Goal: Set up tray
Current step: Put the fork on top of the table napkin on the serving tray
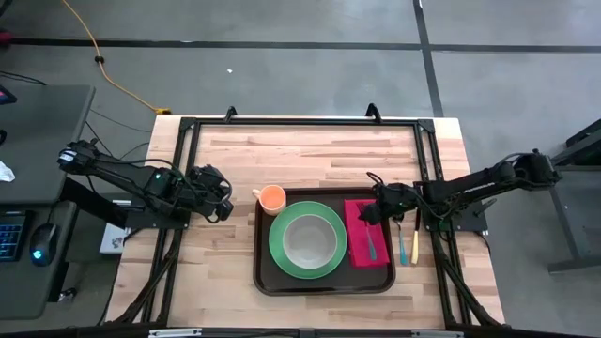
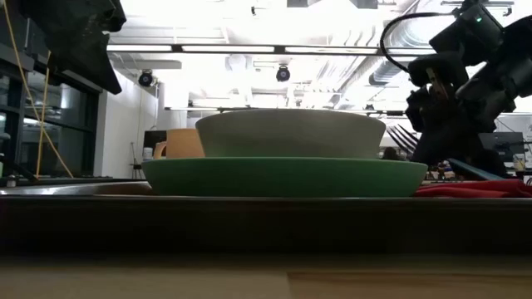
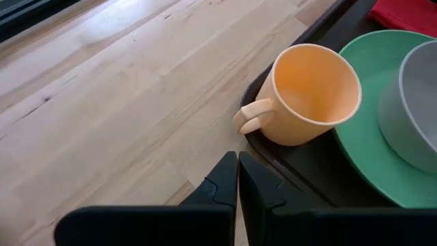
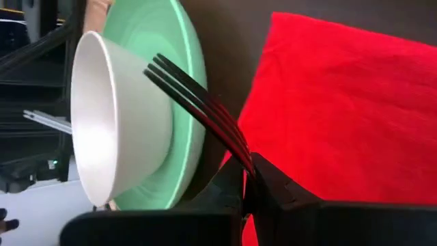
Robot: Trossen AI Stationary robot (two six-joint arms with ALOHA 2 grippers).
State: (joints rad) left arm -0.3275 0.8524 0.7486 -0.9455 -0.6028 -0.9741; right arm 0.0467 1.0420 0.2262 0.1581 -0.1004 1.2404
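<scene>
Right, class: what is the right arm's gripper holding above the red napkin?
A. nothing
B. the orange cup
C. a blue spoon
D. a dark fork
D: in the right wrist view the right gripper has its fingers shut on a dark fork, whose tines stick out over the red napkin towards the bowl on the green plate.
</scene>
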